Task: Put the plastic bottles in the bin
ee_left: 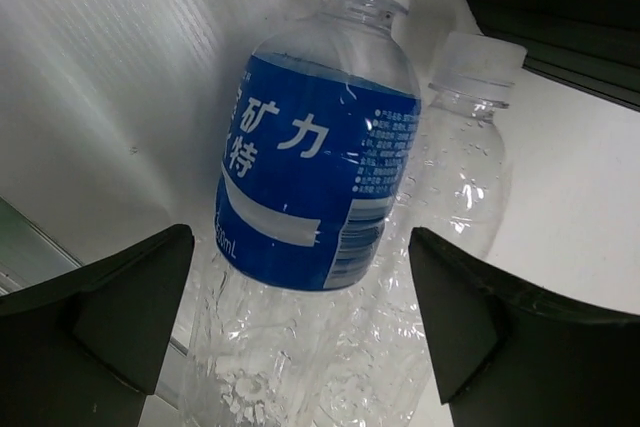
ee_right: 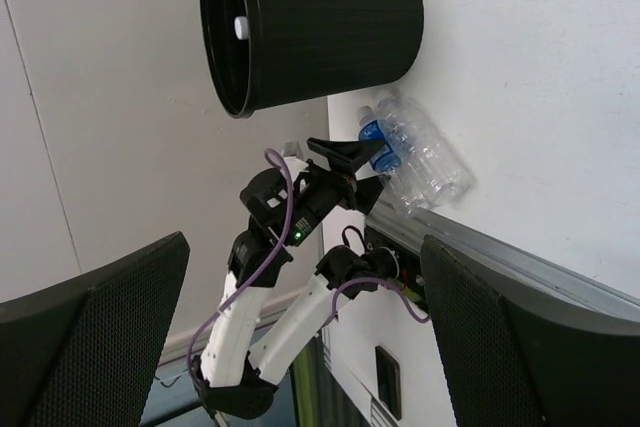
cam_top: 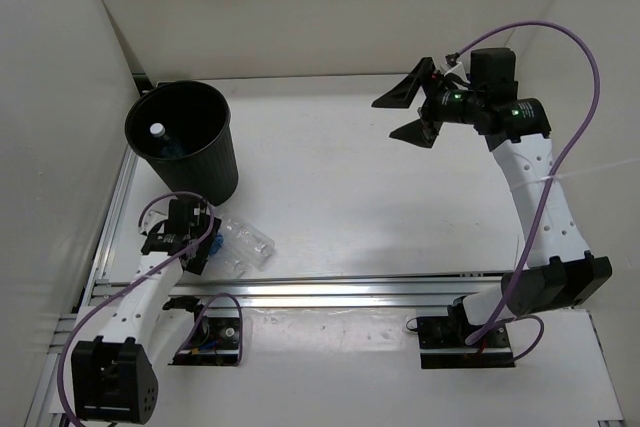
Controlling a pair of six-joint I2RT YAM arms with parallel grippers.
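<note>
Two clear plastic bottles lie side by side on the table in front of the bin. One has a blue label (ee_left: 310,182) and a white cap; the other (ee_left: 460,167) is unlabelled and lies just right of it. My left gripper (ee_left: 300,317) is open, its jaws on either side of the blue-label bottle's lower body without pressing it. From above, the left gripper (cam_top: 203,240) sits at the bottles (cam_top: 248,240). The black ribbed bin (cam_top: 200,162) stands upright behind, with one white-capped bottle (cam_top: 157,131) inside. My right gripper (cam_top: 402,112) is open, empty and raised at the far right.
White walls enclose the table on the left, back and right. A metal rail (cam_top: 380,287) runs along the near edge, just in front of the bottles. The right wrist view shows the bin (ee_right: 320,27), the two bottles (ee_right: 410,152) and the left arm (ee_right: 290,217).
</note>
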